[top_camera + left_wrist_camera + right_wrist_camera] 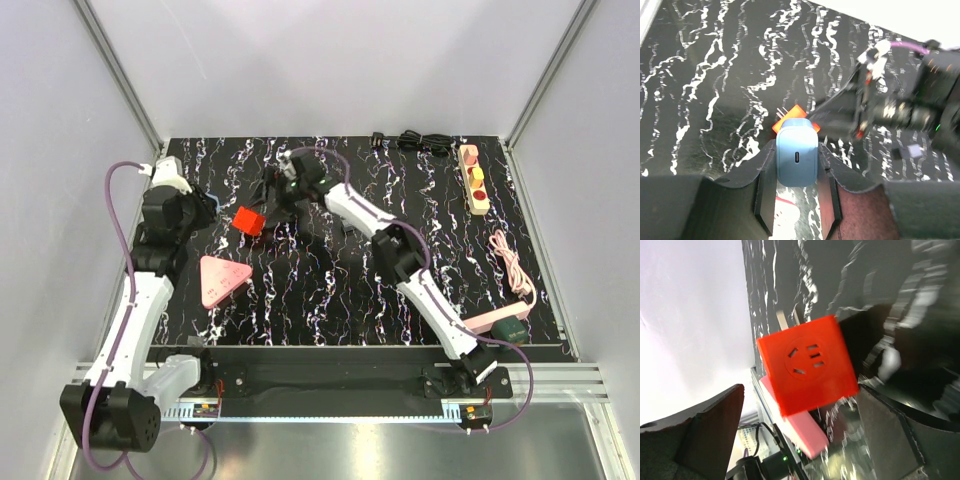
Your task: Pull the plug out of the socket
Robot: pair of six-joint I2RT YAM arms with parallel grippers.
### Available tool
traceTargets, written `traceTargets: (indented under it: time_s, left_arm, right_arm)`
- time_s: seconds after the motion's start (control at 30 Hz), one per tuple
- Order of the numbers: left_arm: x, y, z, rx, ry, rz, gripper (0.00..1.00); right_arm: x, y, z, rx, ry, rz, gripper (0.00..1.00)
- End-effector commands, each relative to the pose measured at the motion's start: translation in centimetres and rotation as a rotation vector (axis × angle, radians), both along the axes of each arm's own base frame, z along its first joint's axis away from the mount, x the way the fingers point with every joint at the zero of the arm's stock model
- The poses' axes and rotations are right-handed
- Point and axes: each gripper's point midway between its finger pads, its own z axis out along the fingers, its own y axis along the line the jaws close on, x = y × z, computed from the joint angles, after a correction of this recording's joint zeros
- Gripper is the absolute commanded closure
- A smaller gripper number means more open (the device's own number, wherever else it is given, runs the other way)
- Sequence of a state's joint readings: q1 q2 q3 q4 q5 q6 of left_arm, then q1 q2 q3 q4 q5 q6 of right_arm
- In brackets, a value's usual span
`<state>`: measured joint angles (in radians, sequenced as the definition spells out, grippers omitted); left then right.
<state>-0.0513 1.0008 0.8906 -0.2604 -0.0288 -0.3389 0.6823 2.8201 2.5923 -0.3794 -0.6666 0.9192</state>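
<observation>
My left gripper is shut on a light-blue plug, with a finger against each side. Just beyond the plug is the socket, an orange-red cube. It sits tilted in the right wrist view, and the outlet face turned toward that camera has nothing in it. The cube's own bare metal pins show past its far edge. My right gripper is open, its fingers standing wide on either side of the cube and apart from it.
A pink triangle lies near the left arm. At the back right are a beige strip with round coloured outlets and a black cable. A pink cable and a pink bar lie at the right edge.
</observation>
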Motion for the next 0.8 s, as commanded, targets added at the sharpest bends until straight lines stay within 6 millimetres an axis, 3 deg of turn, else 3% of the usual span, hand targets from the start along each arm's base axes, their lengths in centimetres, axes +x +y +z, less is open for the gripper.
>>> traceTargets:
  time_s: [0.0,0.2,0.23,0.33,0.37,0.4,0.43,0.57,0.6,0.63,0.67,0.7,0.73,0.77]
  left_arm:
    - [-0.9,-1.6,0.5,-0.048,-0.011,-0.074,1.00]
    - [-2.4,-2.9,-0.4,-0.097,0.007,-0.112,1.00]
    - [-2.6,-3.1,-0.2,-0.106,0.002,-0.117,1.00]
    - [-2.7,-4.8,-0.5,-0.137,0.021,-0.190,1.00]
    - [-3.0,-6.2,-0.6,-0.157,0.033,-0.247,1.00]
    - [-3.0,-6.9,-0.9,-0.166,0.045,-0.269,1.00]
    - [-3.0,-7.8,-1.4,-0.176,0.064,-0.290,1.00]
    - [-3.2,-11.6,-2.6,-0.191,0.082,-0.374,1.00]
    - [-3.2,-12.3,-3.1,-0.193,0.089,-0.387,1.00]
    - [-3.0,-13.1,-4.1,-0.200,0.118,-0.396,1.00]
    - [-3.0,-14.5,-4.1,-0.207,0.112,-0.441,1.00]
    - [-2.5,-15.5,-5.4,-0.213,0.155,-0.455,1.00]
    - [-2.5,-17.3,-5.4,-0.231,0.156,-0.509,1.00]
    - [-2.0,-18.3,-5.2,-0.245,0.156,-0.536,1.00]
  right_arm:
    - [3.1,-4.2,11.5,0.073,-0.185,-0.048,0.00]
    - [3.3,-7.0,14.3,0.045,-0.231,-0.048,0.00]
    - [3.0,-7.4,13.2,0.015,-0.212,-0.052,0.00]
    - [2.2,-8.9,13.3,-0.042,-0.231,-0.061,0.00]
    - [2.0,-9.4,13.3,-0.064,-0.239,-0.065,0.00]
    - [1.6,-10.2,15.1,-0.075,-0.276,-0.079,0.00]
    - [1.6,-11.7,13.1,-0.158,-0.277,-0.103,0.00]
    - [0.5,-17.6,12.6,-0.291,-0.306,-0.179,0.00]
    - [0.1,-19.4,14.6,-0.308,-0.353,-0.220,0.00]
    - [-1.0,-21.3,11.9,-0.367,-0.301,-0.228,0.00]
    - [-1.5,-23.3,13.5,-0.373,-0.327,-0.266,0.00]
    - [-2.6,-25.3,10.8,-0.446,-0.287,-0.280,0.00]
    - [-3.3,-26.6,10.5,-0.470,-0.281,-0.295,0.00]
    - [-4.1,-28.3,11.8,-0.475,-0.305,-0.327,0.00]
